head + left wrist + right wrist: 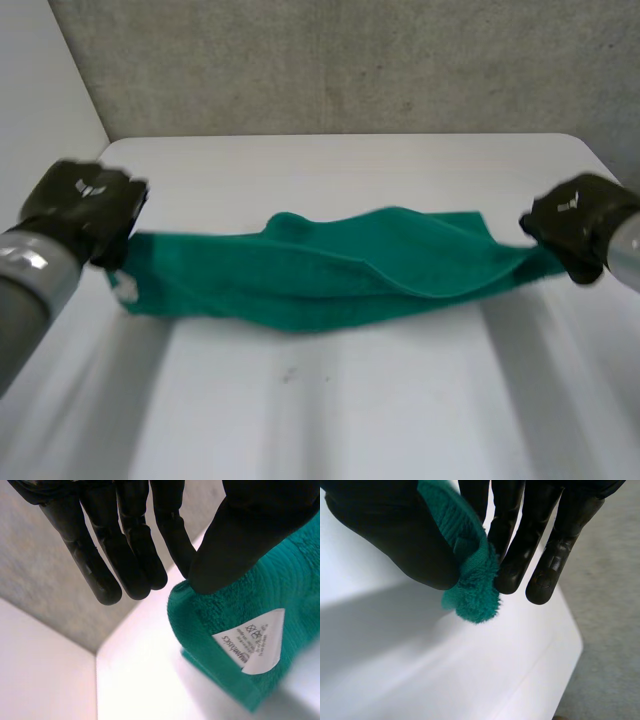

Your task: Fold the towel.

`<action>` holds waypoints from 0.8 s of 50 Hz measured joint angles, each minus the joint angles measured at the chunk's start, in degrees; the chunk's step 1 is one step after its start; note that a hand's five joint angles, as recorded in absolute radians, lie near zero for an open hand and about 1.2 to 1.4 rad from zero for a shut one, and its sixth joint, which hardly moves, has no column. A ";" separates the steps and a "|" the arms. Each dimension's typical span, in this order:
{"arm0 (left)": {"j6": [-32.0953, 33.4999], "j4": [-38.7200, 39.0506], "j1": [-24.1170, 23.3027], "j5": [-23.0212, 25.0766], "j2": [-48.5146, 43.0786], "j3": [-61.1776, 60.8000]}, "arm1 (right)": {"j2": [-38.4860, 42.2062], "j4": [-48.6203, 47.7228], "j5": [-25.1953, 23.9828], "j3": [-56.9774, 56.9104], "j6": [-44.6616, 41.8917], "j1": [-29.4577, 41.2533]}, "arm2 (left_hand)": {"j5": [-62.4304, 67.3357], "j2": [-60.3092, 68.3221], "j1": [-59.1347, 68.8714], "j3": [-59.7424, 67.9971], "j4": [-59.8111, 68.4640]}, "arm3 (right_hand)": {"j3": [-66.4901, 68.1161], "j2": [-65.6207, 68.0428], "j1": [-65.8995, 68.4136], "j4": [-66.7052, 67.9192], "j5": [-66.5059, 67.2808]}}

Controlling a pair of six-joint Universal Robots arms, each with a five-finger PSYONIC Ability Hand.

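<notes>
I pinched the green towel (330, 275) between thumb and fingers at both ends: left hand (85, 205) by the white tag (252, 642), right hand (575, 225) opposite, over the surface (350, 400).

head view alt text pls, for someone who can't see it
A green terry-cloth towel, gathered into a long, loosely layered band, is stretched across a white table between two black robot hands. The left hand holds its left end and the right hand its right end; a grey wall stands behind.
</notes>
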 measured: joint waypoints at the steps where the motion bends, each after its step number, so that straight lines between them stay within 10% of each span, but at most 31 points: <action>1: 0.23 -1.39 1.14 0.70 1.46 -1.45 | -1.30 2.36 -0.17 1.23 -2.46 -0.11 | 0.00 0.00 0.00 0.00 0.00 | -0.01 0.00 0.01 0.00 0.00; 11: 1.83 -9.12 8.97 8.77 6.02 -11.80 | -3.41 5.41 -0.56 10.94 -11.26 -0.65 | 0.00 0.01 0.00 0.00 0.08 | -0.01 0.40 0.01 0.00 0.00; 19: 1.57 0.37 8.46 10.13 -5.29 -10.10 | 4.10 -0.81 0.05 11.27 -11.64 -0.19 | 0.00 0.05 0.00 0.06 0.22 | -0.01 0.40 0.00 0.00 0.01; 29: -3.09 11.70 3.61 -0.21 -18.84 17.13 | 9.88 -15.61 2.78 -12.40 2.38 0.13 | 0.00 0.09 0.00 0.10 0.24 | -0.01 0.40 0.01 0.00 0.02; 40: -18.70 35.57 2.64 -7.36 -14.09 30.45 | 3.93 -40.70 3.10 -20.80 21.23 -0.43 | 0.60 0.12 0.17 0.16 0.27 | -0.01 0.40 0.03 0.00 0.08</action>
